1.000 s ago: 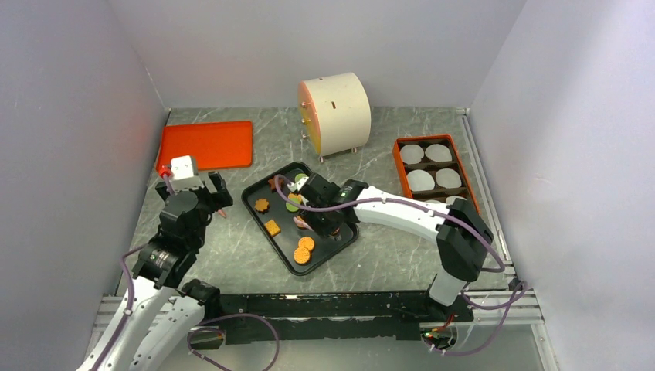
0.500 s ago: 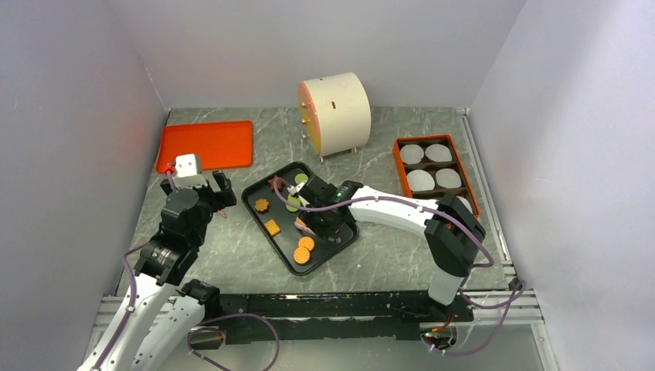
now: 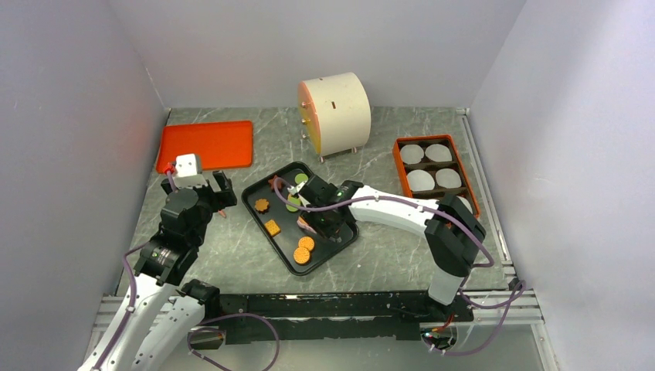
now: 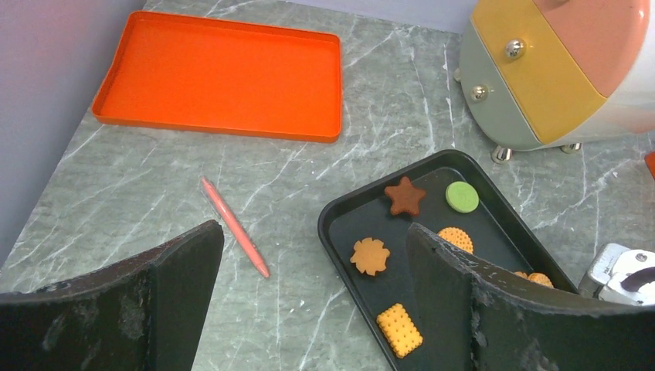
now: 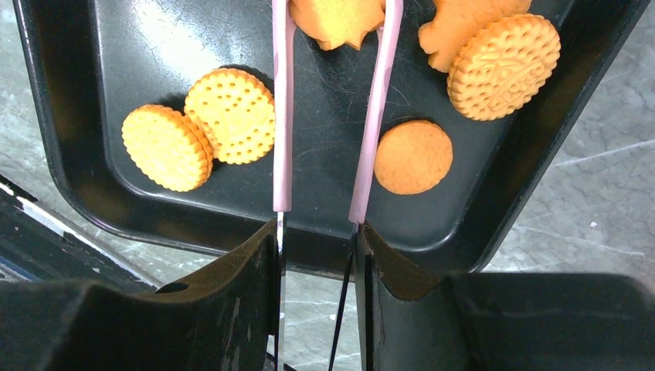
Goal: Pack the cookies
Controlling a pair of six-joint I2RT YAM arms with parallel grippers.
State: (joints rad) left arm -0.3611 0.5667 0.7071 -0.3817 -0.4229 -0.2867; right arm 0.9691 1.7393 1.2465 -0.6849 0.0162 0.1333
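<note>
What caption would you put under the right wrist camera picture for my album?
Right gripper holds pink tongs straddling an orange cookie in the black tray.

Blk tray (image 5: 77, 62) w/ orange dotted cookies (image 5: 232, 114), green round (image 4: 462, 196); pink tongs (image 5: 282, 116); grey marbled table (image 4: 116, 193).

The right arm (image 3: 402, 212) has swung its elbow inward, and the jaws of the right gripper (image 5: 317, 236) have squeezed the tongs (image 5: 283, 116) narrower. The left gripper (image 4: 313, 232) has hardly moved.
</note>
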